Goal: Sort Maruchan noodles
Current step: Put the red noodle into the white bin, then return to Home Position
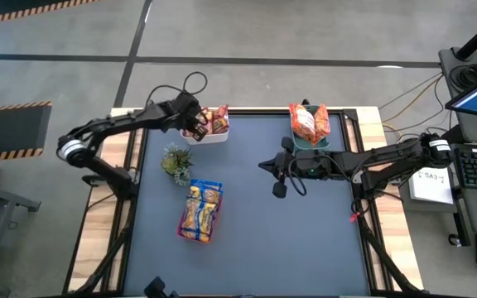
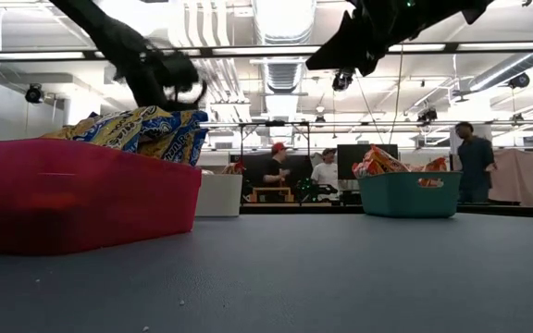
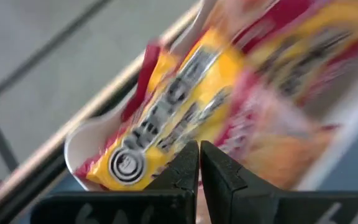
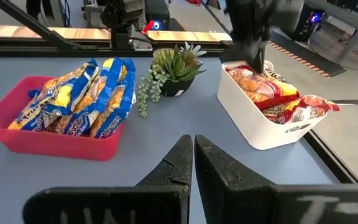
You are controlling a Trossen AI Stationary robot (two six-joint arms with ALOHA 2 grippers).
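Red-trimmed Maruchan noodles lie in a white bin at the far left of the table. My left gripper is shut just over them, with nothing between its fingers. Blue-trimmed packets fill a red tray nearer the front. Orange-red packets stand in a teal bin at the far right. My right gripper hangs shut above the middle of the table, holding nothing. My left gripper's shut fingertips stand right over the top red-trimmed packet in the white bin, slanting down from the table's left. Whether they touch the packet, I cannot tell.
A small green plant in a dark pot stands between the white bin and the red tray. The grey mat lies bare at the front right. People stand in the room beyond the table's far edge.
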